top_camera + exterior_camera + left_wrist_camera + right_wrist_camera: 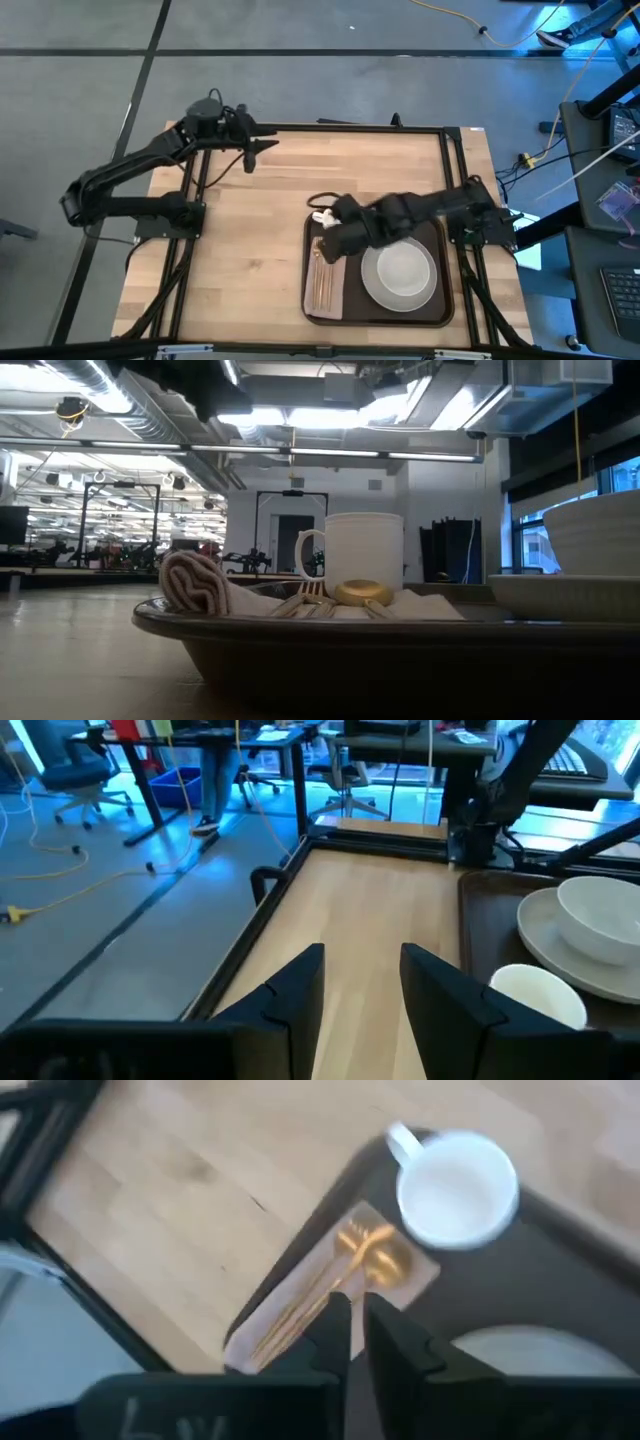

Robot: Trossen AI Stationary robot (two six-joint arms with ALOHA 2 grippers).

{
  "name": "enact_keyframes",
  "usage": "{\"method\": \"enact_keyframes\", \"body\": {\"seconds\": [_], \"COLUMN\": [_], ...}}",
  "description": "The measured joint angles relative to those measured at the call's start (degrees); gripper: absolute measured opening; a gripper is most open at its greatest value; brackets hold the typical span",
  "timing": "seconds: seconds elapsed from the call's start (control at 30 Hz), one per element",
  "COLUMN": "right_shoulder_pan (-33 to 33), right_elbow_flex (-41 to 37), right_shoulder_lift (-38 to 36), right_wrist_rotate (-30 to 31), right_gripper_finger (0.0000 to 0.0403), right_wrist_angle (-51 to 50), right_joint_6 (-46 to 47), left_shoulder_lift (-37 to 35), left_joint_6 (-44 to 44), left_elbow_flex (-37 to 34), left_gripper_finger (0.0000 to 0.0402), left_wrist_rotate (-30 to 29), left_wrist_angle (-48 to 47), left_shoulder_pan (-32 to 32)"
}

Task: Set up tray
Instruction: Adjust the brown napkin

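Note:
The dark brown tray (440, 300) lies at the table's near right. On it, a tan napkin (326, 285) along its left side carries gold cutlery (345, 1265). A white mug (455, 1185) stands at the tray's far left corner. A white bowl (600, 915) sits on a white plate (400, 275). My right gripper (355, 1320) hangs shut above the napkin, clear of everything and holding nothing. My left gripper (362, 975) is open and raised over the table's far left edge, with nothing between its fingers.
Bare wooden table (250, 240) lies left of the tray. A black frame (340, 128) runs along the table's edges. Desks, chairs and cables stand on the floor beyond the table.

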Motion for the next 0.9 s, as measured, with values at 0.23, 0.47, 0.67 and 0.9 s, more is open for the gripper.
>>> {"method": "enact_keyframes", "body": {"seconds": [0.23,0.47,0.67,0.9], "right_shoulder_pan": [-3.6,-1.0,0.9,0.9], "right_elbow_flex": [-8.2,-26.4,-36.9,-43.1], "right_shoulder_lift": [0.1,0.2,-2.1,-3.2], "right_wrist_rotate": [-10.3,-10.5,-10.2,-12.9], "right_gripper_finger": [0.0006,0.0005,0.001,0.0078], "right_wrist_angle": [9.2,19.0,32.1,33.5], "right_joint_6": [-31.9,-44.9,-41.1,-41.1], "left_shoulder_lift": [-2.6,-3.1,-3.1,-3.0], "left_joint_6": [2.2,0.3,-1.6,-1.6], "left_elbow_flex": [0.0,0.0,0.0,0.0], "left_gripper_finger": [0.0127,0.0127,0.0127,0.0127], "left_wrist_rotate": [-0.3,-0.6,-0.5,-0.7], "left_wrist_angle": [-4.8,-8.6,-8.9,-8.4], "left_shoulder_pan": [0.0,0.0,-0.1,-0.1]}}
